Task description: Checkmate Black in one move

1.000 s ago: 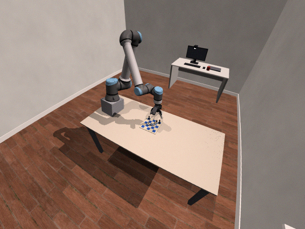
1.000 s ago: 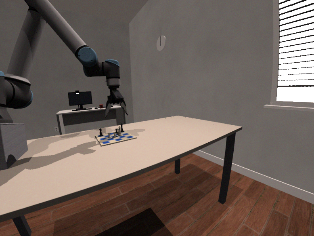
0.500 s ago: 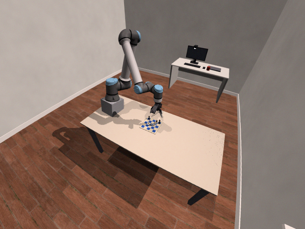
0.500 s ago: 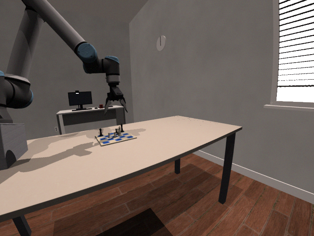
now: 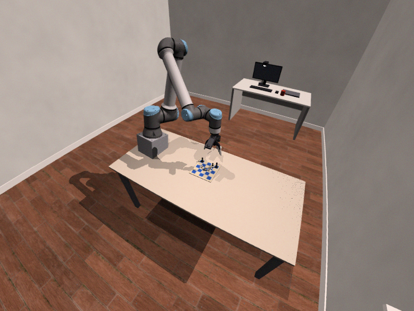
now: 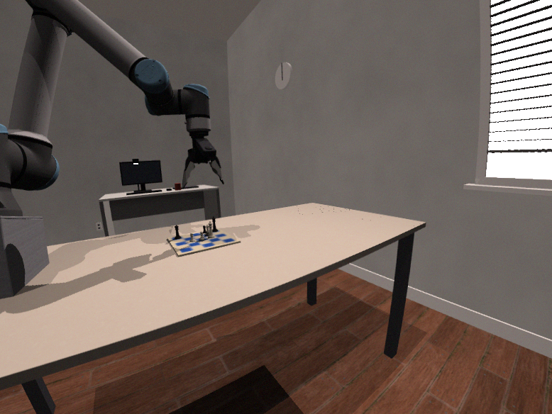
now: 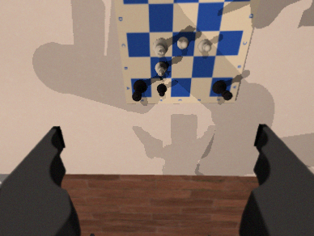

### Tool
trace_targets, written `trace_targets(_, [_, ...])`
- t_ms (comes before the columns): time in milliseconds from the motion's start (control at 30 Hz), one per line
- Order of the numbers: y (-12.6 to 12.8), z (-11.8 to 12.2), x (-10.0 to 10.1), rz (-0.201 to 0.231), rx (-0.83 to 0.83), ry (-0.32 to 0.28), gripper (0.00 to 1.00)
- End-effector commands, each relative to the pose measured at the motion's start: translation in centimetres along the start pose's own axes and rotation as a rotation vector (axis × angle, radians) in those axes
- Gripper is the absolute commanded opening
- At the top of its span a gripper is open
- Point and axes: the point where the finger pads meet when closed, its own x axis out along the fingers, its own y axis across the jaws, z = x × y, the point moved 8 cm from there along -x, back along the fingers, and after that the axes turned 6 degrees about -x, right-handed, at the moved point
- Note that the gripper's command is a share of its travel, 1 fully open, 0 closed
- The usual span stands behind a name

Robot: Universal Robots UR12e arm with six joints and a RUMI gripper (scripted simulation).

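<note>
Above the table's (image 5: 254, 204) far edge, beyond the chessboard (image 7: 184, 48), the gripper (image 6: 202, 171) hangs with jaws wide, holding nothing

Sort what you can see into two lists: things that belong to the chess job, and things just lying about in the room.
Belong to the job:
- chessboard
- white pieces
- black pieces
- claw, open and holding nothing, above the table edge

Just lying about:
- monitor
- keyboard
- red cup
- wall clock
</note>
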Motion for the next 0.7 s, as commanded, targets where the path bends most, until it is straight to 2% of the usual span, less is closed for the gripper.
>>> trace_targets(0, [0.1, -0.06, -0.39, 0.004, 0.001, -0.001, 1.0])
trace_targets(667, [0.15, -0.04, -0.2, 0.006, 0.001, -0.002, 1.0])
